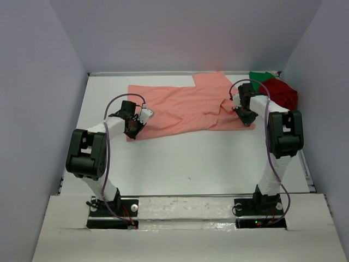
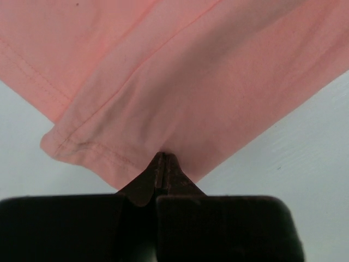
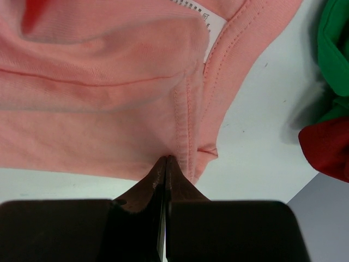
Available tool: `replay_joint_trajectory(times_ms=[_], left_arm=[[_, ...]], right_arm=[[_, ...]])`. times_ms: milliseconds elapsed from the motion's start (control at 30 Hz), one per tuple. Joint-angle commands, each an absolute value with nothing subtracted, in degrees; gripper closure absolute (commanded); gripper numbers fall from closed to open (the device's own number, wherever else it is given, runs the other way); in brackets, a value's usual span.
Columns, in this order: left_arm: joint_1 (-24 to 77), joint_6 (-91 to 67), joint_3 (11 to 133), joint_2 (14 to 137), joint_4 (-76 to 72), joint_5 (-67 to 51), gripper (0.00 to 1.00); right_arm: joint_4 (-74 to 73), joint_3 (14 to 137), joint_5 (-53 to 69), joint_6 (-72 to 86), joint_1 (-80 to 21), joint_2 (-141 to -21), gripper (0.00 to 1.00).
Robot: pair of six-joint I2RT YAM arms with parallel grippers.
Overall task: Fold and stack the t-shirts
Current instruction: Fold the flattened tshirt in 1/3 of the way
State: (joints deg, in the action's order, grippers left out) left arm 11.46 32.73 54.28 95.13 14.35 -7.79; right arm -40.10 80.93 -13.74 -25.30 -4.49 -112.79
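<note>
Salmon-pink shirt [image 1: 185,106] lies spread across far half of worktop [image 1: 191,164], mostly flat. My left tool [image 1: 132,128] is pinched tight on shirt's near-left hem corner. My right tool [image 1: 246,115] is clamped on shirt's near-right edge, at stitched seam. Dark red shirt [image 1: 283,94] and green shirt [image 1: 260,76] sit bunched in far-right corner, touching.

1. From above and behind the arm bases, we look down over the whole table [image 1: 191,164] and both arms.
2. Our left wrist view sits close over the left gripper [image 2: 162,159], facing the hem of the salmon-pink shirt [image 2: 191,82].
3. Our right wrist view sits equally close over the right gripper [image 3: 166,162], by the collar.
4. All three share that shirt; the green shirt [image 3: 334,43] and dark red shirt [image 3: 327,147] show only in the right wrist and top views.
</note>
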Motion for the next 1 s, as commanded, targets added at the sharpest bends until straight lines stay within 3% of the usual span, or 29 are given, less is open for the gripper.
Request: replay_joint_trajectory(times_ms=[0, 567, 967], left_arm=[[11.34, 32.52, 55.9, 96.94, 12.75, -8.88, 1.0], [11.34, 35.42, 51.16, 99.76, 9.23, -1.85, 1.0], [10.9, 38.5, 43.77, 92.03, 13.44, 3.08, 1.0]], right_arm=[[-40.25, 83.32, -14.68, -25.93, -4.13, -113.99, 1.0], [-40.78, 80.51, -15.29, -26.45, -3.08, -117.25, 1.0], [-41.39, 76.29, -17.14, -28.39, -1.5, -114.52, 1.0]])
